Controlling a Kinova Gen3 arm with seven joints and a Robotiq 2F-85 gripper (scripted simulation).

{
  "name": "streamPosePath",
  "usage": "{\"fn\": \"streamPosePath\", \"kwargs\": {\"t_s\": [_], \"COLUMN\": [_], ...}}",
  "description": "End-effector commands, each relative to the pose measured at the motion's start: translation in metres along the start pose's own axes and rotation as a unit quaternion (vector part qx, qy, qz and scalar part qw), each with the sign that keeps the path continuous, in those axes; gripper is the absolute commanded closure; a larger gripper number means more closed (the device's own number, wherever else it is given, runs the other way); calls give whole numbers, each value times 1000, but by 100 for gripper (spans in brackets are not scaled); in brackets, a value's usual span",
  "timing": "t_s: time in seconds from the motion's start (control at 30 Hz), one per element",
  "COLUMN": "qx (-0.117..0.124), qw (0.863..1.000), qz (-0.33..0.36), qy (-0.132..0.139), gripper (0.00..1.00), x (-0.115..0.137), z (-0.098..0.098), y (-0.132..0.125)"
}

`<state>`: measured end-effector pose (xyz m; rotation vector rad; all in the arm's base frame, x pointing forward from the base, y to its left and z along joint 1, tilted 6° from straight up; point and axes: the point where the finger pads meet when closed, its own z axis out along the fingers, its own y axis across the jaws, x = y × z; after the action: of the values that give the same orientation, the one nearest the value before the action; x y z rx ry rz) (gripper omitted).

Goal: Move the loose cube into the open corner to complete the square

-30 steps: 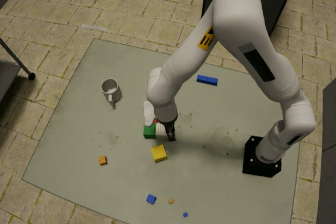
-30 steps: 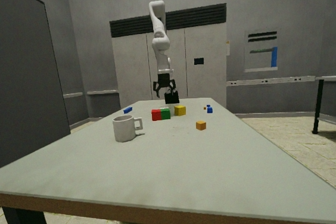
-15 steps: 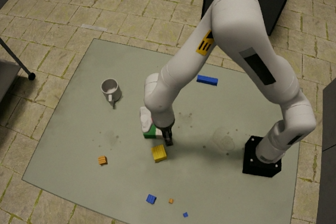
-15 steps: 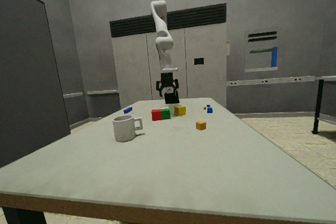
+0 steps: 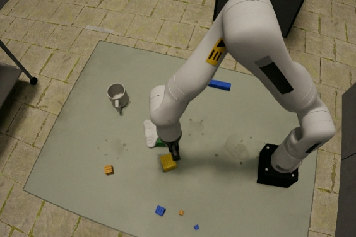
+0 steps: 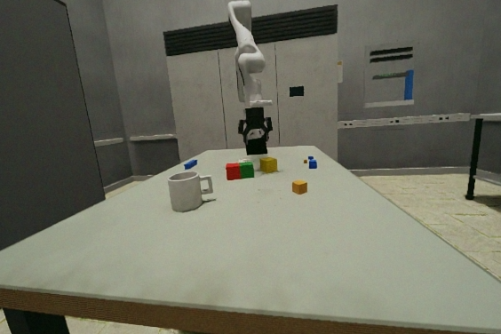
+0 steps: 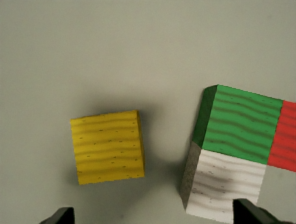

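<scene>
Yellow, square-sided wooden cube (image 5: 168,162) (image 6: 268,165) (image 7: 108,148), the loose one, lies on the grey-green bench (image 5: 79,127) (image 6: 249,242) (image 7: 150,45), apart from the other three and turned slightly relative to them. The green wooden cube (image 5: 161,142) (image 6: 247,170) (image 7: 243,125) touches the red wooden cube (image 6: 233,171) (image 7: 286,136) on one side and the white wooden cube (image 7: 226,184) on another, making an L. The open corner lies beside both the red and white cubes, on the side away from the yellow one. The black gripper (image 5: 175,159) (image 6: 257,146) (image 7: 154,217) hangs above the bench, its fingers wide apart with nothing between them. A pale grey mug (image 5: 117,96) (image 6: 186,191) and a small orange block (image 5: 108,169) (image 6: 299,186) also stand on the bench, well apart from the cubes.
</scene>
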<state>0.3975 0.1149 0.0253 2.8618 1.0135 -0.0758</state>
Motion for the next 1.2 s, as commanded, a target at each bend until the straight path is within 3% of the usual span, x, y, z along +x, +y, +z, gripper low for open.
{"fn": "streamPosePath", "kwargs": {"t_s": [0.0, 1.17], "qx": [-1, -7], "qw": [1000, 999], "qz": [-5, -33], "qy": [1, 16], "gripper": [0, 0], "x": [2, 26], "z": [-1, -4], "y": [-3, -31]}}
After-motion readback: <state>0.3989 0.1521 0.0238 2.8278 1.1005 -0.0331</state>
